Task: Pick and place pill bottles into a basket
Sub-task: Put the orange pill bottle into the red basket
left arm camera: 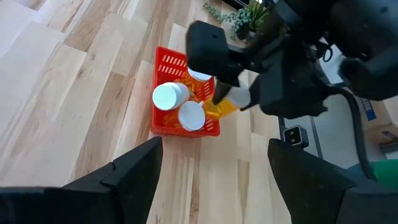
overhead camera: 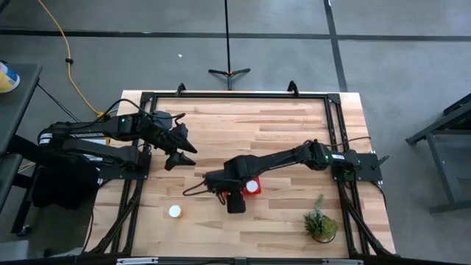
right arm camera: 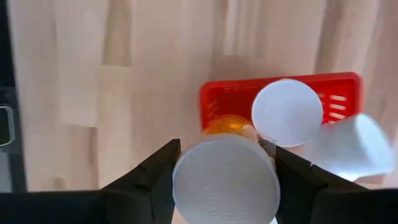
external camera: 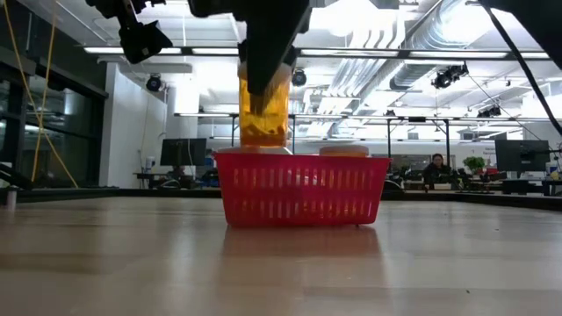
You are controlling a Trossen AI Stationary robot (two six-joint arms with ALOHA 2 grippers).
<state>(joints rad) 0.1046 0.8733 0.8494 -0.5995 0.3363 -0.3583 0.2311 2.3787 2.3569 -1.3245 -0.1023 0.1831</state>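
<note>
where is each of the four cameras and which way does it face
High view: above the table, looking straight down; both arms show, right gripper over the basket.
Low view: at tabletop height, looking level at the basket; a held bottle hangs above it.
Left wrist view: looks past open left fingers at the basket.
Right wrist view: looks down on the held bottle's cap.
All four share the basket.
</note>
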